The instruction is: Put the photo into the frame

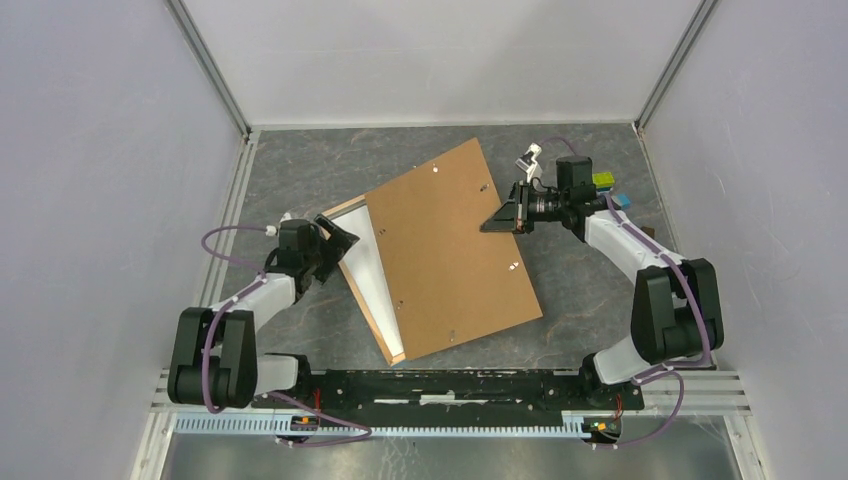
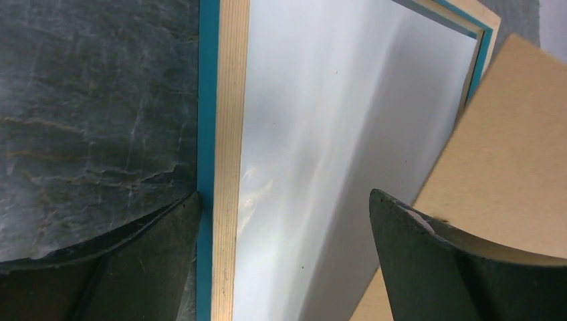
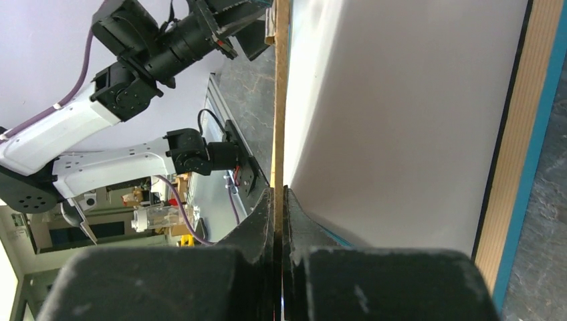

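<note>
The frame (image 1: 364, 300) lies face down on the dark table, with its light wood rim (image 2: 227, 134) and blue edge showing. The photo's plain white back (image 1: 376, 265) fills the frame's opening (image 2: 334, 120). The brown hardboard backing sheet (image 1: 450, 250) lies slanted over most of the frame. My right gripper (image 1: 505, 215) is shut on the sheet's right edge (image 3: 281, 100) and holds it above the photo (image 3: 401, 120). My left gripper (image 1: 340, 238) is open and empty. Its fingers straddle the frame's left rim and part of the white back (image 2: 284, 197).
Small yellow-green (image 1: 605, 182) and blue (image 1: 622, 200) items sit at the back right behind my right wrist. White walls enclose the table on three sides. A metal rail (image 1: 450, 420) runs along the near edge by the arm bases.
</note>
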Motion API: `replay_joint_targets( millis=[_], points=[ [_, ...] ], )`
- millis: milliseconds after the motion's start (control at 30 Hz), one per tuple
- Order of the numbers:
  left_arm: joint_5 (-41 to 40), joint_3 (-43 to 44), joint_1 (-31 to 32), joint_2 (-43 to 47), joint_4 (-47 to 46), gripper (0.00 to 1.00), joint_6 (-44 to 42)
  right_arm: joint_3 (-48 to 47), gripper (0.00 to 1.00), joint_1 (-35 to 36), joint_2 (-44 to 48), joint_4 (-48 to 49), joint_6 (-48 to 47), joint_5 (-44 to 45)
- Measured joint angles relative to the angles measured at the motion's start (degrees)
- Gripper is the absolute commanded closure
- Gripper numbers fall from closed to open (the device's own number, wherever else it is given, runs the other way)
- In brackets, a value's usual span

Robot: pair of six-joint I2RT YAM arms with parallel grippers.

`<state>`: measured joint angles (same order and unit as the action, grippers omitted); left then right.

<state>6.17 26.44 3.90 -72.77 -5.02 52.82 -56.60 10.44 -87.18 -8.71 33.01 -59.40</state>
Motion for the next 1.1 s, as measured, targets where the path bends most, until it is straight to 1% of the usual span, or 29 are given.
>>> replay_joint_targets(
  millis=[233, 400, 533, 700, 833, 1100],
  points=[
    [1.2, 0.2, 0.4, -4.5, -6.3, 0.00, -0.9, 0.9, 1.00, 0.2, -1.5, -2.9, -1.9, 2.7],
    [4.1, 3.2, 0.4, -9.4, -9.4, 0.00, -4.1, 5.0, 1.00, 1.6, -1.6, -3.5, -2.2, 4.0],
    [6.3, 4.8, 0.4, -12.8, -12.8, 0.00, -4.6, 6.6, 1.00, 2.4, -1.6, -3.7, -0.8, 3.8],
    [8.0, 4.8, 0.4, -13.7, -15.5, 0.00, -5.5, 2.0, 1.00, 2.8, -2.8, -4.8, -0.7, 3.2],
    [8.7, 4.1, 0.4, -13.7, -17.8, 0.00, -5.7, -2.4, 1.00, 2.8, -5.4, -3.5, -0.5, 3.5],
    [9.4, 0.2, 0.5, -12.2, -21.2, 0.00, -5.7, -2.8, 1.00, 3.4, -9.6, 1.5, 3.7, 3.8]
  ],
)
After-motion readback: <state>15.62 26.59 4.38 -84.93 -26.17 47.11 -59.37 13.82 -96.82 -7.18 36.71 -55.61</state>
